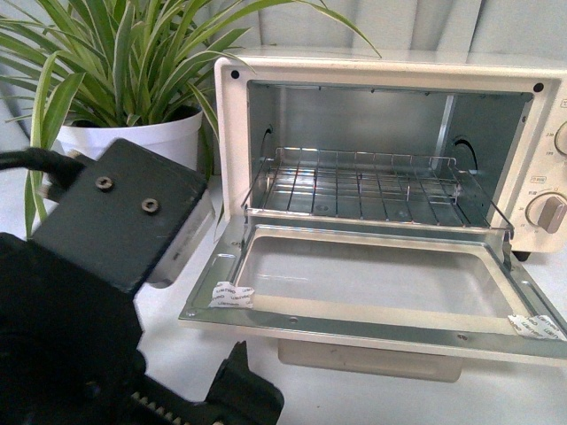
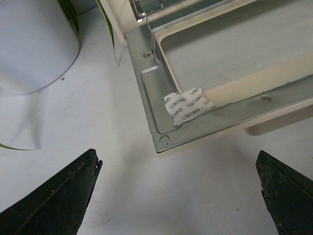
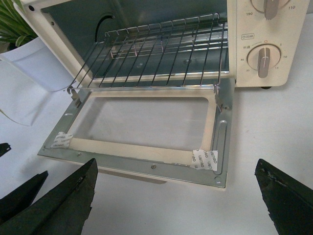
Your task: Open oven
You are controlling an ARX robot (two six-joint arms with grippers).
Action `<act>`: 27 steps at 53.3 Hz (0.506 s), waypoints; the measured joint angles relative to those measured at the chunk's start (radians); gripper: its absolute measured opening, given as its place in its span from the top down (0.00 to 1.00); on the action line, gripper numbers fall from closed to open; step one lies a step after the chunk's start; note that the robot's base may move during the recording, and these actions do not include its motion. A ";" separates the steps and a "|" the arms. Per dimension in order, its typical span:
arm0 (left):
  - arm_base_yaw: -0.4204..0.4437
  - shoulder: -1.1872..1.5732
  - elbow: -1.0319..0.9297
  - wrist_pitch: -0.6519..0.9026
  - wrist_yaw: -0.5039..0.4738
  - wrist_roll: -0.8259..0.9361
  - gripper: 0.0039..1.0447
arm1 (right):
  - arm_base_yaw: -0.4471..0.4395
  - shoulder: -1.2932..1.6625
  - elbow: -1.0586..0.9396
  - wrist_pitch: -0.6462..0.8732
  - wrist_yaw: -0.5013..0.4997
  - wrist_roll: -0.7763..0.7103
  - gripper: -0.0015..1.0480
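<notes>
The cream-white oven stands with its door swung fully down, lying flat, glass window facing up. Inside, the wire rack sits pulled partly forward over the silver interior. Round knobs show on its right panel. The bar handle hangs under the door's front edge. My left gripper is open above the bare table just off the door's front left corner, nothing between its fingers. My right gripper is open too, before the door's front edge, touching nothing.
A white pot with a striped green plant stands left of the oven, close to the left arm. White tape patches stick on both front corners of the door. White tabletop lies in front.
</notes>
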 joint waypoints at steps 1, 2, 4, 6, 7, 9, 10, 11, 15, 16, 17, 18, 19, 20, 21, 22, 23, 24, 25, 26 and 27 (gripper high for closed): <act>-0.006 -0.029 -0.011 -0.011 0.000 0.003 0.06 | 0.000 -0.015 -0.006 -0.006 0.000 -0.004 0.09; -0.014 -0.058 -0.022 -0.024 0.000 0.009 0.06 | -0.001 -0.026 -0.011 -0.009 0.000 -0.007 0.09; -0.029 -0.118 -0.043 -0.052 -0.003 0.022 0.06 | -0.002 -0.043 -0.021 -0.017 0.001 -0.012 0.09; -0.040 -0.165 -0.061 -0.070 -0.010 0.029 0.06 | -0.006 -0.068 -0.035 -0.029 0.000 -0.014 0.09; -0.048 -0.197 -0.074 -0.084 -0.013 0.030 0.06 | -0.009 -0.082 -0.042 -0.036 -0.001 -0.014 0.09; -0.066 -0.282 -0.103 -0.119 -0.022 0.031 0.06 | -0.014 -0.119 -0.061 -0.041 -0.008 -0.015 0.09; -0.070 -0.326 -0.117 -0.137 -0.031 0.030 0.06 | -0.017 -0.136 -0.069 -0.045 -0.007 -0.018 0.09; -0.072 -0.372 -0.130 -0.153 -0.042 0.026 0.06 | -0.020 -0.163 -0.082 -0.047 -0.004 -0.021 0.09; -0.051 -0.567 -0.178 -0.214 -0.129 0.002 0.06 | -0.035 -0.259 -0.126 -0.062 -0.007 -0.022 0.09; -0.036 -0.620 -0.186 -0.236 -0.147 -0.006 0.06 | -0.036 -0.288 -0.140 -0.065 -0.006 -0.024 0.09; -0.016 -0.682 -0.194 -0.270 -0.159 -0.022 0.06 | -0.037 -0.308 -0.149 -0.068 -0.003 -0.027 0.09; -0.003 -0.725 -0.200 -0.294 -0.167 -0.027 0.06 | -0.040 -0.335 -0.163 -0.076 -0.002 -0.029 0.09; 0.017 -0.787 -0.209 -0.327 -0.183 -0.039 0.06 | -0.041 -0.355 -0.172 -0.084 -0.003 -0.029 0.09; 0.029 -0.828 -0.215 -0.350 -0.187 -0.046 0.06 | -0.043 -0.383 -0.185 -0.097 -0.003 -0.029 0.09; 0.049 -0.887 -0.222 -0.389 -0.186 -0.063 0.06 | -0.045 -0.411 -0.198 -0.107 -0.003 -0.033 0.09; 0.064 -0.935 -0.228 -0.419 -0.187 -0.072 0.06 | -0.047 -0.430 -0.206 -0.110 -0.002 -0.038 0.09; 0.073 -0.964 -0.232 -0.437 -0.187 -0.076 0.06 | -0.049 -0.448 -0.214 -0.115 -0.002 -0.042 0.09; 0.084 -1.001 -0.238 -0.458 -0.187 -0.080 0.06 | -0.051 -0.465 -0.220 -0.121 -0.003 -0.046 0.09; 0.095 -1.036 -0.244 -0.478 -0.182 -0.089 0.06 | -0.055 -0.481 -0.226 -0.127 -0.005 -0.048 0.09; 0.112 -1.076 -0.250 -0.506 -0.169 -0.099 0.06 | -0.060 -0.496 -0.231 -0.132 -0.008 -0.051 0.09; 0.122 -1.100 -0.254 -0.523 -0.158 -0.110 0.06 | -0.064 -0.511 -0.236 -0.136 -0.008 -0.054 0.09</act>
